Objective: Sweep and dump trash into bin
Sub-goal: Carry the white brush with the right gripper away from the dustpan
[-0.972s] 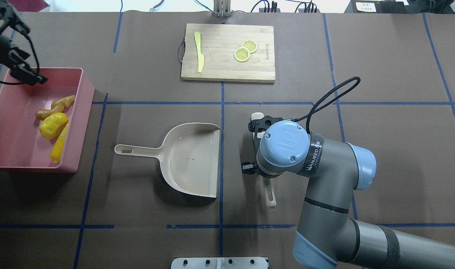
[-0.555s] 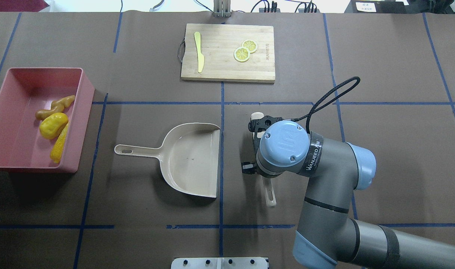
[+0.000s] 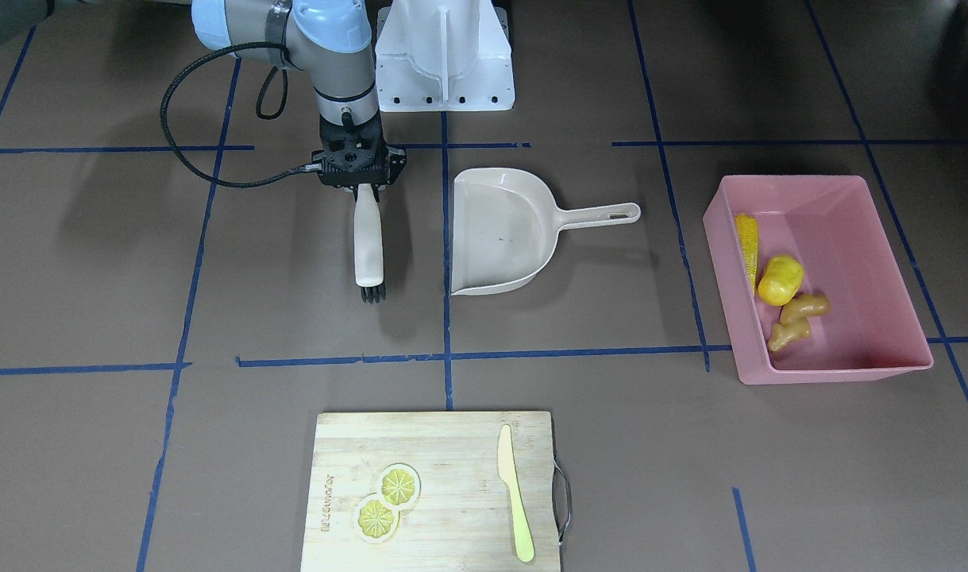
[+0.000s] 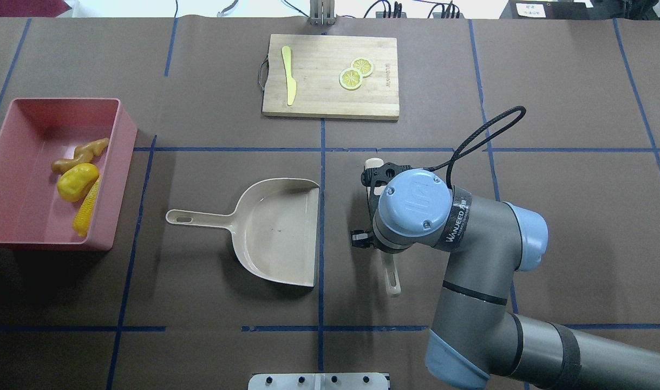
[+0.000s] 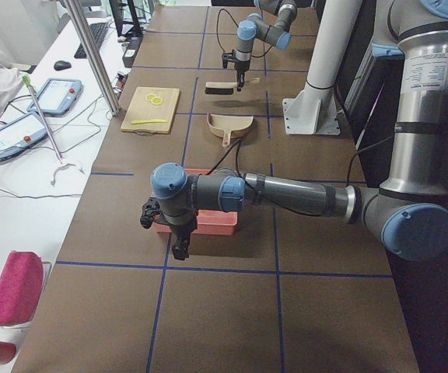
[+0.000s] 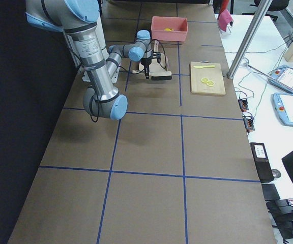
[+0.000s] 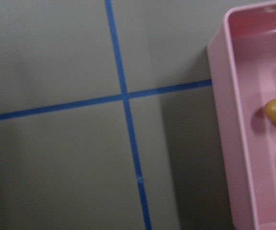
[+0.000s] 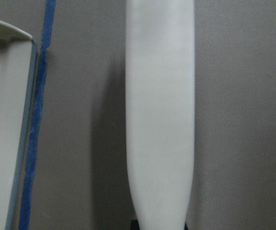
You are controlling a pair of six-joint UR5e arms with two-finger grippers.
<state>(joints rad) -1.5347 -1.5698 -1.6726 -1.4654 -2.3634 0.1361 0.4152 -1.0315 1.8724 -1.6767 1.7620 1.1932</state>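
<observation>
Jaws pinching the brush (image 3: pixel 368 246), the right gripper (image 3: pixel 363 187) risked bumping the dustpan (image 3: pixel 499 230) when setting down. The left gripper (image 5: pixel 179 249) jaws were unreadable.

Count: 1 pink bin (image 4: pixel 26 124), trash (image 3: pixel 780 280) in it x3 — 1 corn cob (image 4: pixel 86 206), 1 yellow lump (image 4: pixel 77 182), 1 ginger root (image 4: pixel 80 154). Also 1 dustpan (image 4: pixel 273 233), 1 brush (image 3: pixel 368 246), 1 cutting board (image 4: pixel 319 81) — 2 lemon slices (image 4: pixel 351 79), 1 knife (image 4: pixel 289 81). 2 robot arms (image 4: pixel 473 238).
</observation>
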